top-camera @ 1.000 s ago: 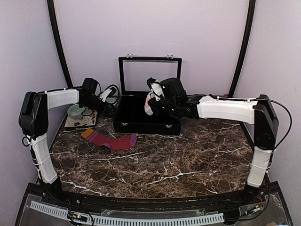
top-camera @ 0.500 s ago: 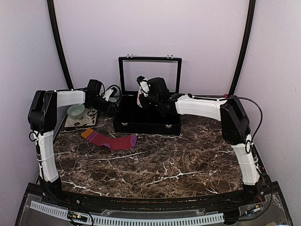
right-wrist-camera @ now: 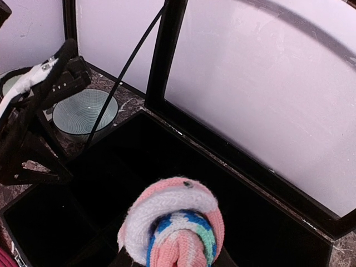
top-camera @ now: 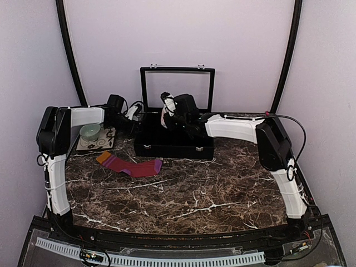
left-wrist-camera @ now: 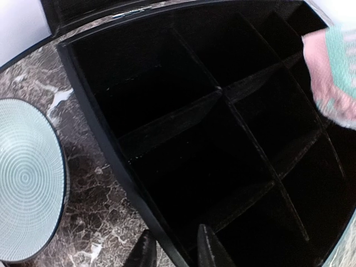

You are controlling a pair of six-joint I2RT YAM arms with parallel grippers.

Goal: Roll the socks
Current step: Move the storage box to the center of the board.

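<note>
Notes on the rig I'm driving: the left arm and right arm match, with white plastic shells over the long links and bulky matte-black joint housings between them. A thin black cable loops loose off the right elbow. On the left gripper, the fingers are black, narrow and taper to rounded tips. Screws and markings are too small to make out.
</note>
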